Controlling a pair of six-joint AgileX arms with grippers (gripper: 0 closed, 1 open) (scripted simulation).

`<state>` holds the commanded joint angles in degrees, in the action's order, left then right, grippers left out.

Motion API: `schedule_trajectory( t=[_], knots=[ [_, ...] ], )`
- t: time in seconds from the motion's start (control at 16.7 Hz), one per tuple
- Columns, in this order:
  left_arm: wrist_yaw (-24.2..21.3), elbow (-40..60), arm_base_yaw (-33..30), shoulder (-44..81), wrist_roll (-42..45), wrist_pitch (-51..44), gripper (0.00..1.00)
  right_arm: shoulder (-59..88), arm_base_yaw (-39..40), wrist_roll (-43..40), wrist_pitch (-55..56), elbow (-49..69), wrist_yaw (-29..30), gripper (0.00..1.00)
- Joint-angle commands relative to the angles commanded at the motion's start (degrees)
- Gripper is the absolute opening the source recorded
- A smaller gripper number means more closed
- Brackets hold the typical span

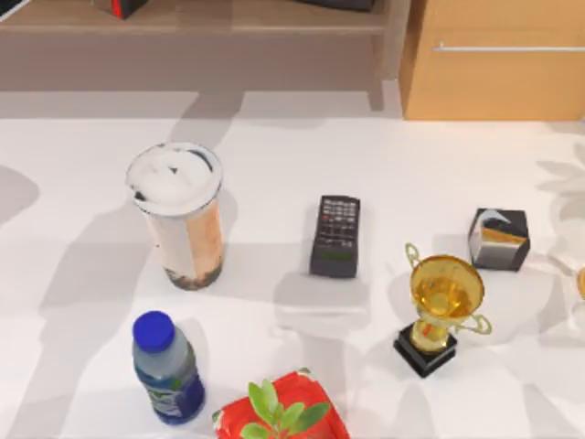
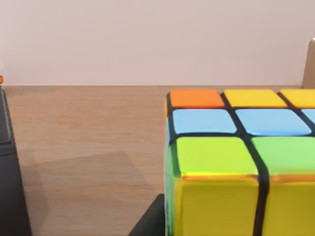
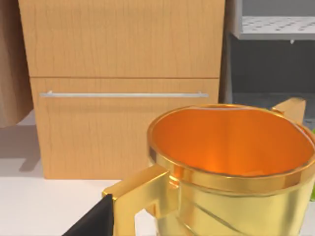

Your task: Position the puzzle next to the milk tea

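Since the puzzle [image 2: 236, 162] sits right under our left wrist camera on a wooden surface, we should square up on it before gripping; we cannot tell how that claw stands. Its squares show orange, yellow, blue and green. Farther off, the milk tea [image 1: 179, 216] stands toward the table's left.

Milk tea [image 1: 180, 219] stands upright; puzzle [image 2: 241, 162] (multicoloured squares) rests on wood.

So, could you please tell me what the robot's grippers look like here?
The left wrist view has a plain matte black finger with a slanted edge beside the puzzle; the right wrist view has a like black finger by the trophy. I can make out no cables or markings.
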<state>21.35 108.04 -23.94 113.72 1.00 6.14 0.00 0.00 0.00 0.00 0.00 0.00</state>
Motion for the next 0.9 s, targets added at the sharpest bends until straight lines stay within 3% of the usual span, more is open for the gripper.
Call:
schedule_trajectory(
  t=[0.42,0.9],
  knots=[
    [-3.9,0.78,-5.42,-1.9,4.07,3.71,0.0,0.0,0.0,0.0,0.0,0.0,0.0,1.0],
    [0.02,2.89,-0.02,0.42,0.0,-2.47,0.0,0.0,0.0,0.0,0.0,0.0,0.0,1.0]
  ],
)
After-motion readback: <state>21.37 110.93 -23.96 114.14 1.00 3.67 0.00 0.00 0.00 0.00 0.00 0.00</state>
